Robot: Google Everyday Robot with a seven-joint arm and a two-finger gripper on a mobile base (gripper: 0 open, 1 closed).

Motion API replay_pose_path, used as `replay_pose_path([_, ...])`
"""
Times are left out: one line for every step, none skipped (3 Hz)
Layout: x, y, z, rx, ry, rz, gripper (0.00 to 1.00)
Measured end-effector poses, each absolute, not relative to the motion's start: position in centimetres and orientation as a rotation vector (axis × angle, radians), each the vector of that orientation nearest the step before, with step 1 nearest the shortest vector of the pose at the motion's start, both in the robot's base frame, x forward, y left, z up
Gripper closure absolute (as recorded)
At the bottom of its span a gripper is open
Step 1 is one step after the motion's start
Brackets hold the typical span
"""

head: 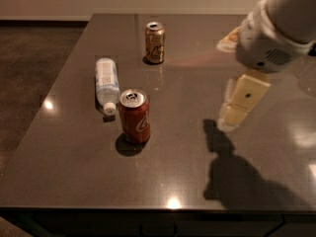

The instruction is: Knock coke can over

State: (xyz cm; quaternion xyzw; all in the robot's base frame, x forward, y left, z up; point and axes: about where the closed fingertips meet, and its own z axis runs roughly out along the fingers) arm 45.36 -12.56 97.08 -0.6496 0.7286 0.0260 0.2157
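- The coke can is standing upright on the table, left of centre.
- A bottle is lying just behind it; a gold can is standing farther back.
- The gripper is hanging at right, well apart; it is open.

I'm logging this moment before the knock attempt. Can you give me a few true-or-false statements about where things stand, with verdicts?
1. The coke can stands upright on the table. True.
2. The plastic bottle stands upright. False: it lies on its side, with its cap end near the coke can.
3. The gripper touches the coke can. False: it hovers toward the picture's right, well apart from the can.
4. The gold can stands upright farther back than the coke can. True.
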Motion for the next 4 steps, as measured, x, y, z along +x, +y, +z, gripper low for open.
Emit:
replay_pose_path([45.9,-7.5,95.7,-1.835,1.921,0.169,0.0])
replay_pose_path([46.7,-3.2,93.5,-1.831,1.86,0.289,0.0])
replay_pose_path([47.3,-0.7,91.8,-1.806,1.817,0.392,0.0])
replay_pose_path([47.4,1.0,90.8,-1.77,1.767,0.49,0.0])
